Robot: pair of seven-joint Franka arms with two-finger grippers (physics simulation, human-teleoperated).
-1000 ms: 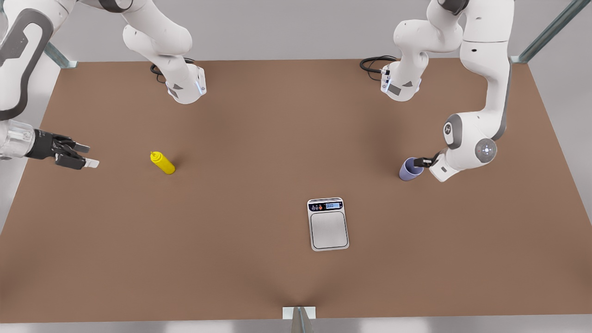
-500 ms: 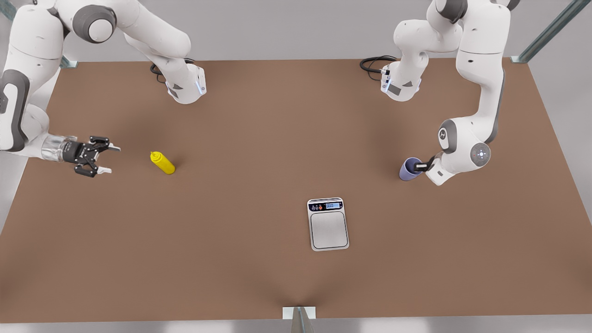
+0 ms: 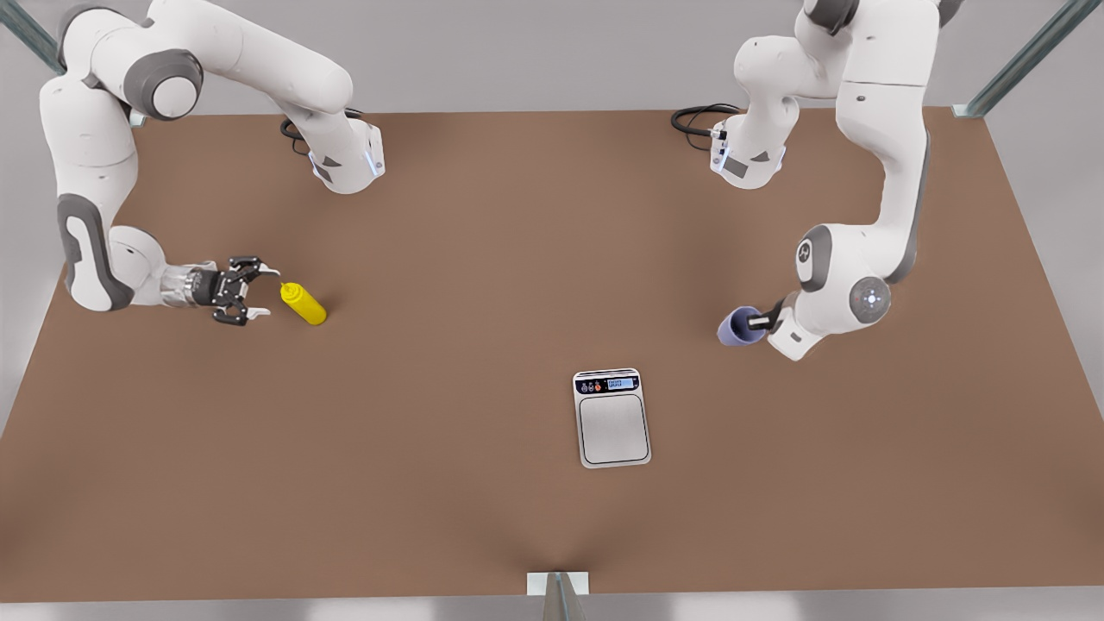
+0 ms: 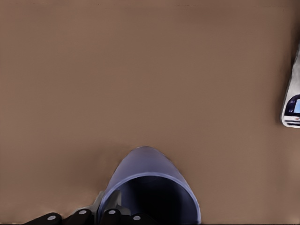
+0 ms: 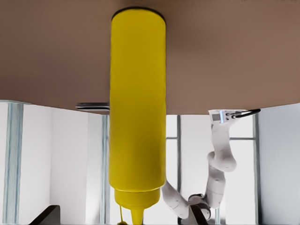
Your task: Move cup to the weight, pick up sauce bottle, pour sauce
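The lavender-blue cup (image 3: 736, 329) hangs a little above the table at the front view's right, with my left gripper (image 3: 759, 321) shut on its rim. The left wrist view looks into the cup (image 4: 150, 183), with the weight (image 4: 293, 101) at the picture's edge. The weight (image 3: 611, 418), a silver-grey scale, lies near the table's middle front, to the cup's lower left in the front view. The yellow sauce bottle (image 3: 304, 304) stands at the front view's left. My right gripper (image 3: 261, 293) is open just beside its nozzle end. In the right wrist view the sauce bottle (image 5: 137, 108) runs straight ahead between the fingertips (image 5: 47, 214).
Both arm bases (image 3: 345, 164) (image 3: 746, 159) sit at the table's back edge, with black cables (image 3: 699, 116) beside them. A small metal bracket (image 3: 558, 584) marks the front edge. Bare brown tabletop (image 3: 483, 285) lies between bottle, scale and cup.
My right gripper swept in from the front view's left edge to the bottle's nozzle. My left gripper carried the cup a short way toward the scale.
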